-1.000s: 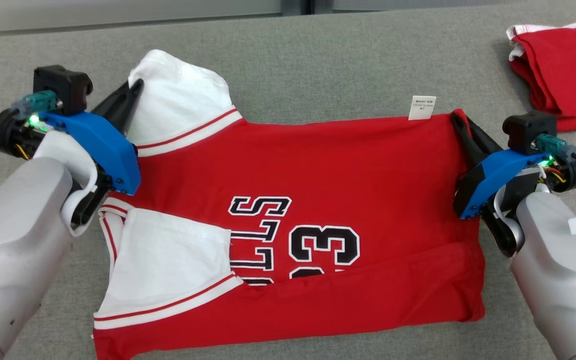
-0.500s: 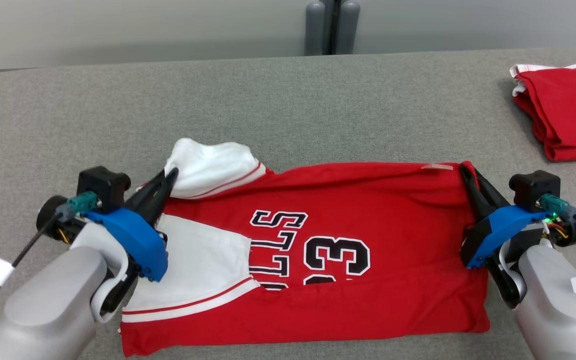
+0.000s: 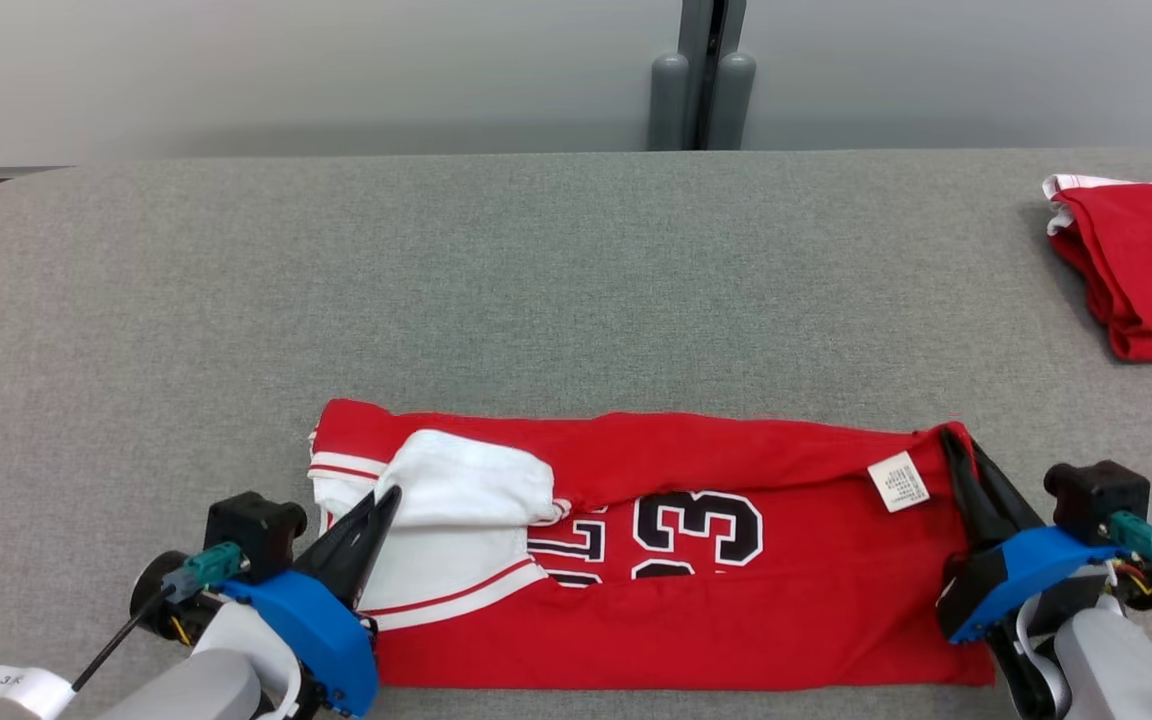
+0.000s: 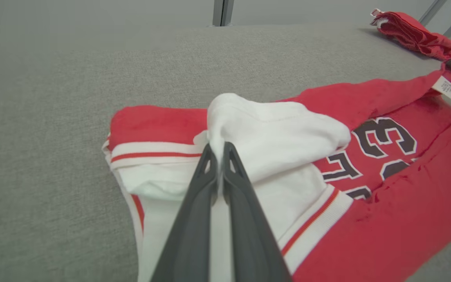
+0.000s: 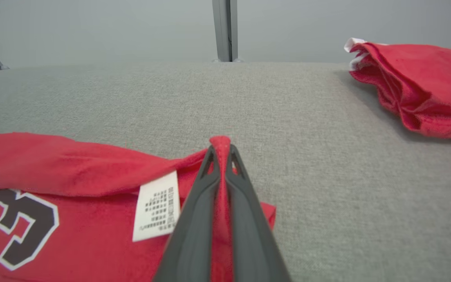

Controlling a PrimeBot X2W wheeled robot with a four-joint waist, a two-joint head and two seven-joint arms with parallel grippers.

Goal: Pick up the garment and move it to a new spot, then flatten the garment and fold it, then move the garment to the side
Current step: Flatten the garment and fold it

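Note:
The garment [image 3: 696, 610] is a red jersey with white sleeves and black-and-white lettering, lying partly folded near the front edge of the grey table [image 3: 536, 280]. My left gripper [image 3: 391, 492] is shut on its white sleeve [image 4: 272, 133] at the left end. My right gripper [image 3: 954, 432] is shut on the red corner at the right end, beside the white care label [image 5: 157, 205]. The far edge of the garment [image 5: 65, 164] is rolled over toward me, covering the top of the lettering [image 4: 382, 137].
A second red garment [image 3: 1146, 270] lies bunched at the table's back right [image 5: 417, 86]. A grey post [image 3: 701, 95] stands behind the table's far edge. Bare grey table surface stretches beyond the jersey.
Both grippers have drawn the jersey's far edge toward me, folding it over the lettering. The white sleeve now lies on the jersey. The head camera has tilted up, showing more of the table.

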